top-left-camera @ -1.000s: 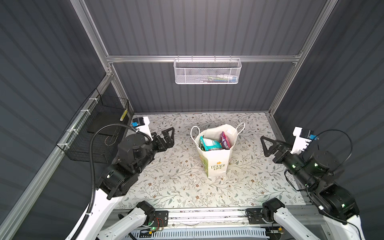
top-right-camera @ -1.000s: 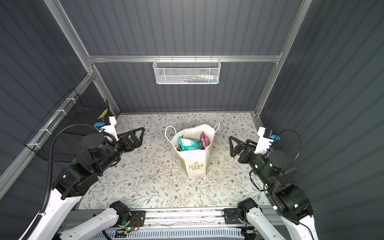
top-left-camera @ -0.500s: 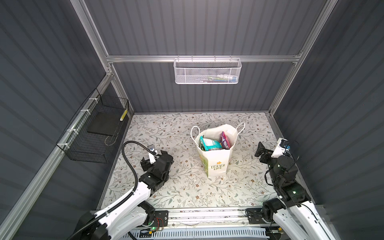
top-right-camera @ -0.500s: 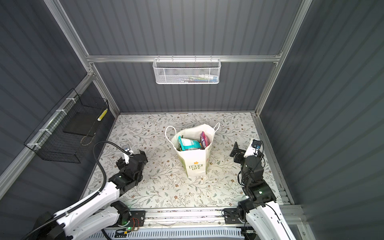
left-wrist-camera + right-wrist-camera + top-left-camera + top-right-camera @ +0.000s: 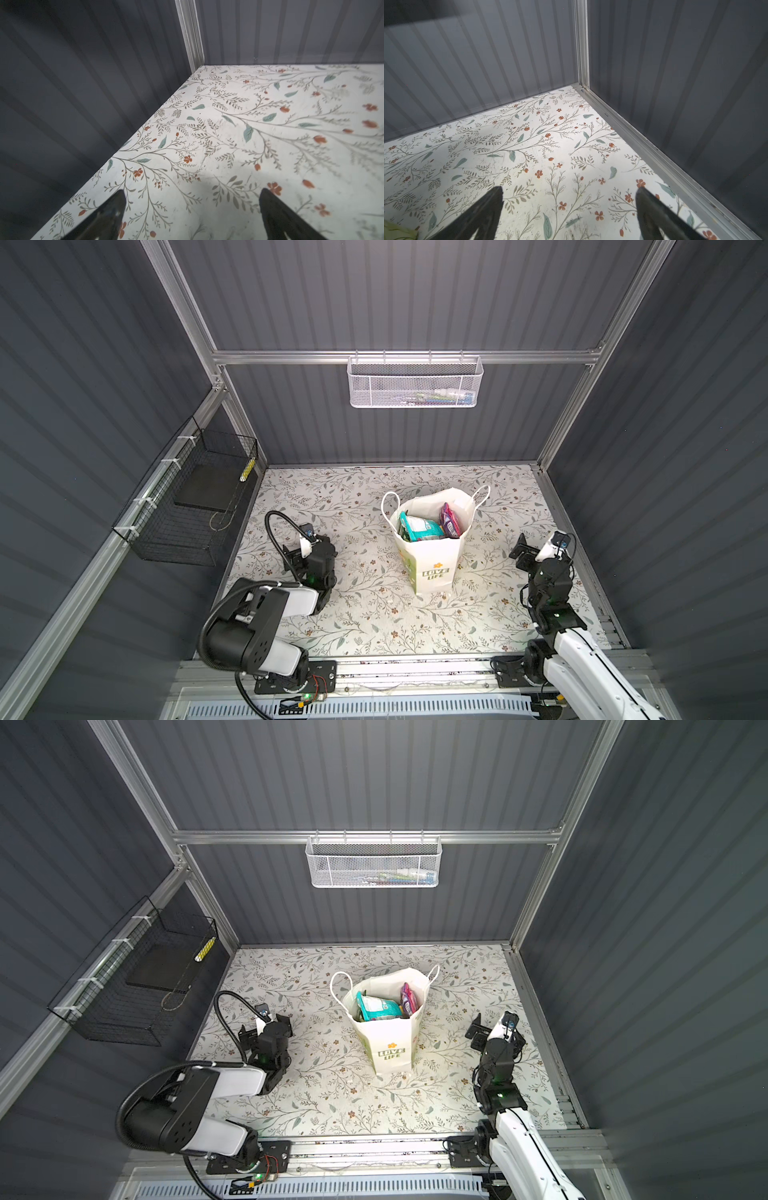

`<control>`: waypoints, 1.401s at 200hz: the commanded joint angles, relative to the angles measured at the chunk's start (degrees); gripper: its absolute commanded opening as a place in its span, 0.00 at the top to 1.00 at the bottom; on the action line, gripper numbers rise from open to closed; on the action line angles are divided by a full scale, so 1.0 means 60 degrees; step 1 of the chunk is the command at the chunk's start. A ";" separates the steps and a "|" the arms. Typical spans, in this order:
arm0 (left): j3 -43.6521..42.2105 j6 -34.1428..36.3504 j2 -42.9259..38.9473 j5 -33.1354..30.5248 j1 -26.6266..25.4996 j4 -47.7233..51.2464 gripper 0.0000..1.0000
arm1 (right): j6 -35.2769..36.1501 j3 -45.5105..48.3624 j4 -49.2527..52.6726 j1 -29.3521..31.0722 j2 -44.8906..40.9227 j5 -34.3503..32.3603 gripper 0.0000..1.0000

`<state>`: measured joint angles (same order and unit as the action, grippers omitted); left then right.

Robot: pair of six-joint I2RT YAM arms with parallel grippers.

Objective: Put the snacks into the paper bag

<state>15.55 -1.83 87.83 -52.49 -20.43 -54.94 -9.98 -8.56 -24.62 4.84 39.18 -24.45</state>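
The cream paper bag (image 5: 432,568) (image 5: 390,1046) stands upright at the middle of the floral table, mouth open. Snacks lie inside it in both top views: a teal packet (image 5: 420,527) (image 5: 376,1007) and a purple one (image 5: 450,519) (image 5: 408,998); anything deeper in the bag is hidden. My left gripper (image 5: 291,558) (image 5: 246,1038) (image 5: 192,197) rests low, left of the bag, open and empty over bare tabletop. My right gripper (image 5: 521,552) (image 5: 476,1032) (image 5: 569,190) sits low, right of the bag, also open and empty. Neither touches the bag.
A white mesh basket (image 5: 413,385) hangs on the back wall. A black wire basket (image 5: 191,506) hangs on the left wall. Dark ribbed walls and an aluminium rail (image 5: 643,143) bound the table (image 5: 357,614). A yellow-green patch (image 5: 396,232) shows at a corner of the right wrist view.
Both arms have dropped from raised poses beside the bag and folded back to low positions near the table's left and right sides. The bag and its packets have not moved.
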 commanded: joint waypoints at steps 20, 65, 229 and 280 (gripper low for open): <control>-0.0202 0.2042 0.2334 0.0937 0.0081 -0.5443 0.00 | 0.0470 0.0196 -0.2290 -0.0118 0.1418 -0.0012 0.01; -0.0101 0.1577 0.1957 0.2532 0.0641 -0.4395 0.00 | 0.0843 0.0365 -0.4680 -0.0177 0.3457 0.0332 0.01; 0.1568 0.0347 0.1841 0.3942 0.1851 -0.0495 0.00 | 0.1633 -0.1027 -0.6912 -0.0543 0.7631 0.2107 0.01; 0.1568 0.0348 0.1854 0.3933 0.1863 -0.0497 0.00 | 0.1387 -0.1549 -0.5515 -0.1430 0.7458 0.4760 0.01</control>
<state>24.43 1.19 99.98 -29.26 -9.65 -57.80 -1.06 -16.01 -62.94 -0.49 84.55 -8.71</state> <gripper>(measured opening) 0.997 0.992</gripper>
